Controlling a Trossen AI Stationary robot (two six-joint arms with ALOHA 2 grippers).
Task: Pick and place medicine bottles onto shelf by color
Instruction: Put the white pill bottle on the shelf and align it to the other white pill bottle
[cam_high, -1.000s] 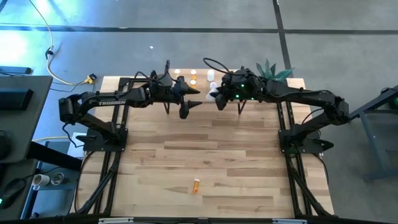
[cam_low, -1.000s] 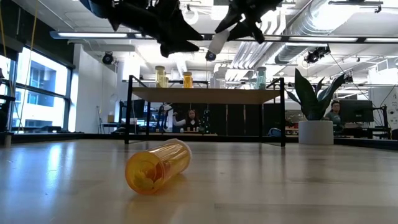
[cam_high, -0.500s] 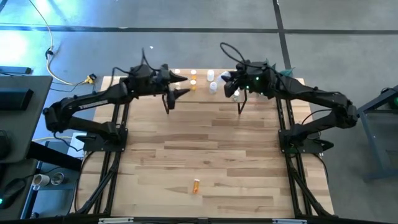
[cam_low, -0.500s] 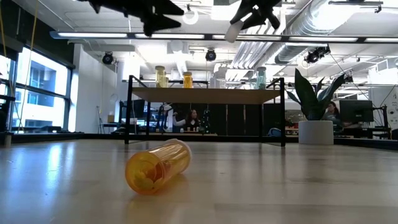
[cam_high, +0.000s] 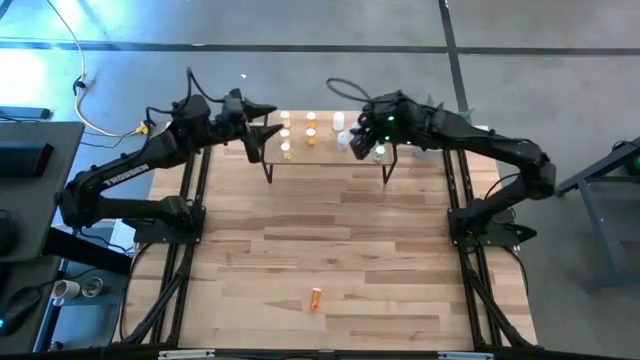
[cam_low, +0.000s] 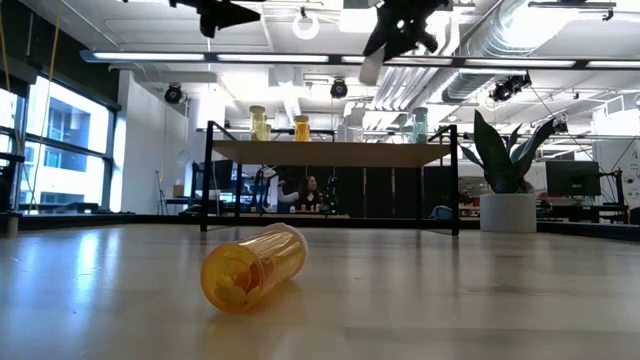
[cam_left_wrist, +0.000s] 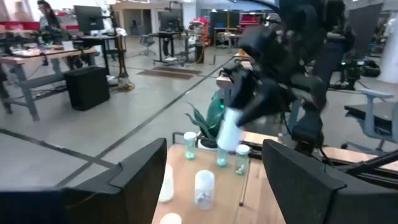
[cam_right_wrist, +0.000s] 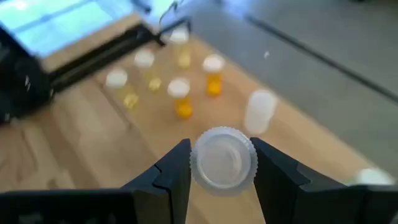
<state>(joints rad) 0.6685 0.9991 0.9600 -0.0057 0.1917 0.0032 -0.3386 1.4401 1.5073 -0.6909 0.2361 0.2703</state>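
My right gripper (cam_right_wrist: 219, 163) pinches a white bottle (cam_right_wrist: 223, 158) over the shelf (cam_high: 325, 152), upper centre of the high view — heading for the white group, I'd say. Left gripper (cam_high: 262, 118) part open, empty, upper left. Orange bottle (cam_high: 315, 298) lies low centre

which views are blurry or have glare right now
Right wrist view: the shelf and bottles behind are soft, only the white cap is sharp. Left wrist view: smeared mainly at the other arm. Low view: tabletop sheen around the orange bottle. High view: bright glare at far left.
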